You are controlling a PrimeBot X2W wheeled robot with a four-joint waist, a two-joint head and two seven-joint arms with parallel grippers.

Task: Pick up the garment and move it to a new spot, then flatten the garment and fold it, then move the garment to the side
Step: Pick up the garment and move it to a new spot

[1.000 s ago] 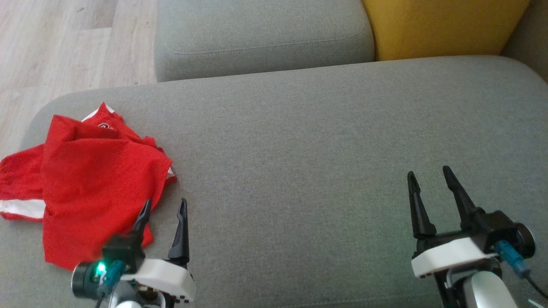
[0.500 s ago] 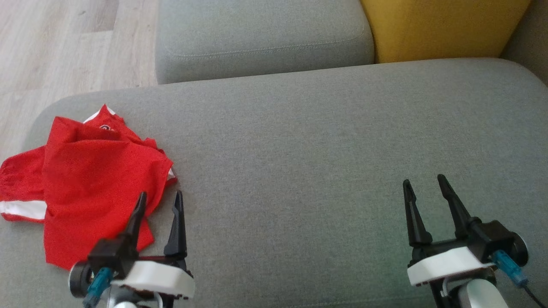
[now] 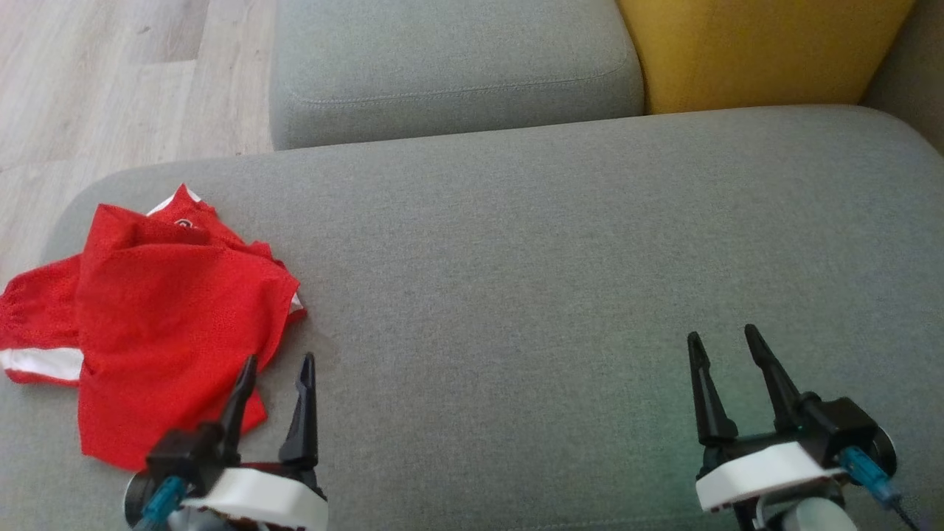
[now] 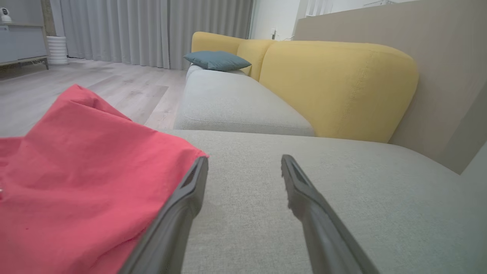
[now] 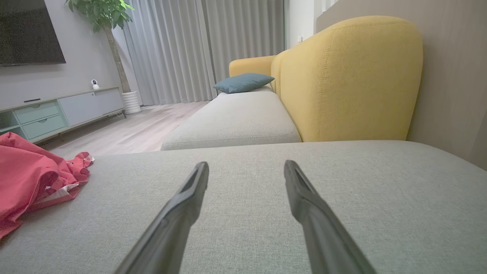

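Note:
A crumpled red garment (image 3: 158, 317) with white trim lies at the left end of the grey sofa seat (image 3: 516, 273). My left gripper (image 3: 276, 363) stands open at the garment's near right edge, one finger over the red cloth, nothing between the fingers. In the left wrist view the garment (image 4: 83, 179) sits left of the open left gripper (image 4: 243, 163). My right gripper (image 3: 723, 341) is open over bare seat far to the right. The right wrist view has the garment (image 5: 34, 179) at its left edge and the right gripper (image 5: 245, 167) open above the cushion.
A second grey seat cushion (image 3: 450, 66) lies behind, with a yellow backrest (image 3: 759, 48) at the back right. Wooden floor (image 3: 96, 74) runs past the seat's left edge. A teal pillow (image 5: 243, 82), a TV cabinet (image 5: 57, 110) and a potted plant (image 5: 110, 23) stand farther off.
Both grippers have drawn back toward the lower edge of the head view, still open. The camera has tilted slightly. The garment has not moved.

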